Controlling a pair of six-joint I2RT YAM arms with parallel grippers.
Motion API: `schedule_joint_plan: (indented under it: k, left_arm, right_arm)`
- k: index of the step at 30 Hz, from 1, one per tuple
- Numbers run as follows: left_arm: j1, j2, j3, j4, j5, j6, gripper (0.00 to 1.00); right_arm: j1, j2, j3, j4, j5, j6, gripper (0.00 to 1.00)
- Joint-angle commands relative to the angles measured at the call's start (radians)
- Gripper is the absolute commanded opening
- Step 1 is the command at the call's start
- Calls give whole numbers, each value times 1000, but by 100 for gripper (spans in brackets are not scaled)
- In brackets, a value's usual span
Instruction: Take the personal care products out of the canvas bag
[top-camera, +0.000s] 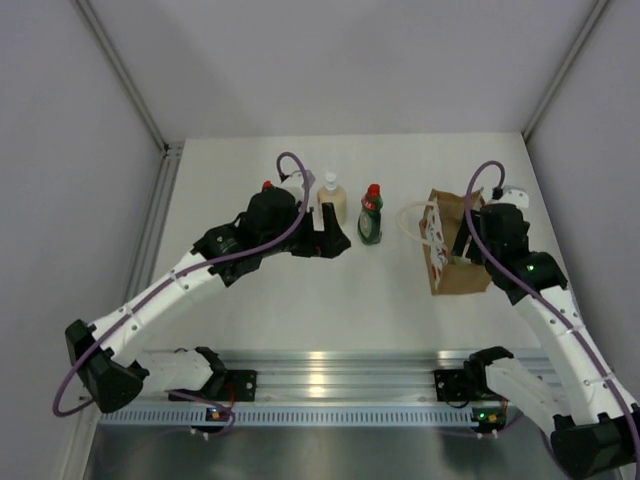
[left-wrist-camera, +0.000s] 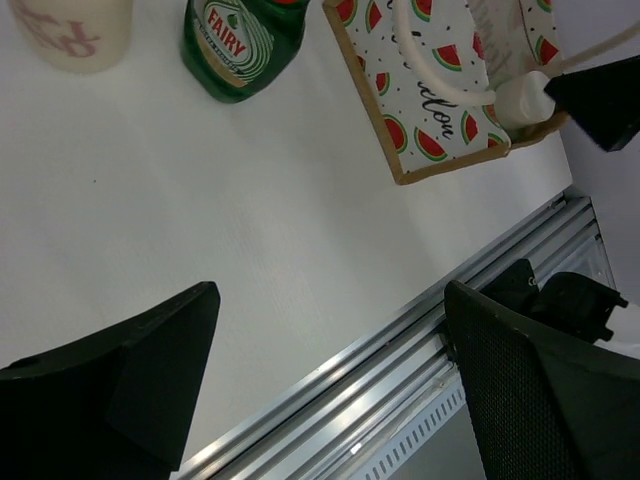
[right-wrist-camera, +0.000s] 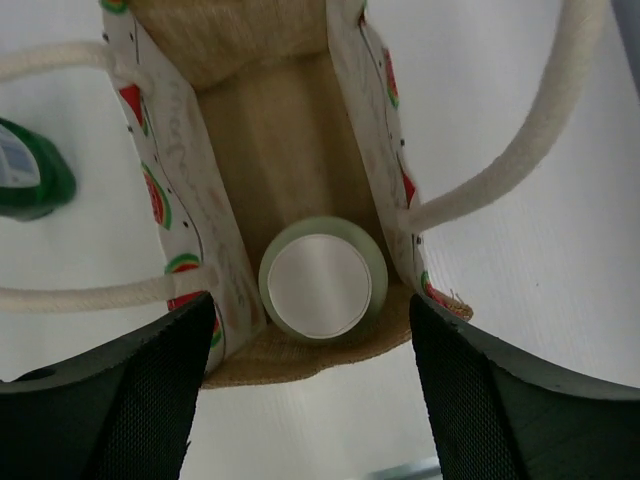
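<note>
**Canvas bag** (top-camera: 455, 270): upright at the right of the table (top-camera: 300, 310), mouth up, white handles fallen outward. Probable reason: mouth kept clear for a reach straight down.

**Right end effector** (top-camera: 468, 232): poised over the bag mouth, jaws spread and empty, one to each side of the pale bottle (right-wrist-camera: 322, 280) with the white cap. Probable reason: lining up for a descent onto that cap. No contact yet.

**Left end effector** (top-camera: 328, 238): spread, empty, over bare table just near of the cream bottle (top-camera: 332, 198). Probably parked clear of the bag.

**Dark green bottle** (top-camera: 371, 218): upright just right of the cream bottle, apart from it and from the bag.

**Red cap** (top-camera: 267, 186): just left of the left wrist, body hidden by the arm. Probably a third bottle.

**View differences**
- Both wrist views: pale bottle upright on the bag floor, against one end wall. Hidden by the arm in the top view.
- Both wrist views: watermelon print on the bag's side panel.
- Top view only: row of bottles at far centre, bag well to the right.
</note>
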Motion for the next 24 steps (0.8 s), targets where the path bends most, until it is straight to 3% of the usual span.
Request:
schedule_joint_plan:
  k: [1, 9, 17, 24]
  left_arm:
    - [-16, 79, 93, 74, 89, -26, 98]
    - [-103, 166, 132, 75, 36, -30, 98]
    - [-106, 134, 59, 75, 23, -16, 98]
    - [-106, 102, 16, 75, -3, -3, 98]
  right_arm:
    - [-25, 5, -22, -68, -98, 59, 75]
    - [-39, 81, -62, -58, -95, 48, 69]
    - [-68, 135, -85, -35, -88, 62, 77]
    - [-79, 215, -96, 30, -98, 77, 77]
